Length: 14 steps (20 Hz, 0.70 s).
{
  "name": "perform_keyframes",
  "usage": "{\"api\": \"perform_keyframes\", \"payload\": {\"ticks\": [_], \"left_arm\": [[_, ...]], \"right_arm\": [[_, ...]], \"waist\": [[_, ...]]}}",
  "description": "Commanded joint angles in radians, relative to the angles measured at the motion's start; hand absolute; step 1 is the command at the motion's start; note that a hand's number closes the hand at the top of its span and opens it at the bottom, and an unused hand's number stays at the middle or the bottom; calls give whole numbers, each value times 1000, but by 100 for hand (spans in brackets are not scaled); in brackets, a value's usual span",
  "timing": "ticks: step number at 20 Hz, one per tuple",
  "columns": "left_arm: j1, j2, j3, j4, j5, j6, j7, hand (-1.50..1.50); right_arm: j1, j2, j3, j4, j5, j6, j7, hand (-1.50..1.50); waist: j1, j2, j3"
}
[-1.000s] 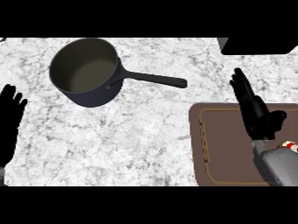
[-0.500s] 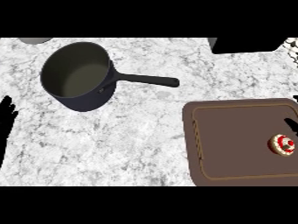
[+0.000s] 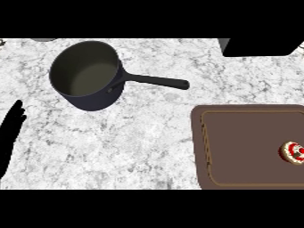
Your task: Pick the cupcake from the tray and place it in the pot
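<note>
My left hand (image 3: 3,142) rested at the near left edge of the worktop (image 3: 134,138), its fingers straight and pointing away from me, holding nothing. My right hand did not show at all.

The cupcake (image 3: 293,152) sat on the brown tray (image 3: 246,133), toward the tray's right side and a little nearer than its middle, with bare tray floor all around it. The tray lay at the near right of the worktop; its right side reached the view's right edge and its near rim met the view's lower edge.

The dark pot (image 3: 87,75) stood at the far left, well apart from the tray, its handle (image 3: 155,81) pointing right toward the space beyond the tray's far left corner. A broad stretch of marbled worktop lay bare between pot, tray and my left hand.

A black block (image 3: 259,46) sat at the far right edge. I could read no writing or label on anything.
</note>
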Motion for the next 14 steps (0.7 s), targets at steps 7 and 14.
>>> {"api": "perform_keyframes", "payload": {"ticks": [7, 14], "left_arm": [[-29, -33, 0, 69, -35, -34, -45, 0], [-65, -23, 27, 96, -17, -74, -51, 0]], "right_arm": [[-35, -223, 56, -182, 73, 185, 320, -150], [-94, -329, 222, -295, 185, 325, 563, -150]], "waist": [[31, 5, -3], [45, 10, -4]]}}
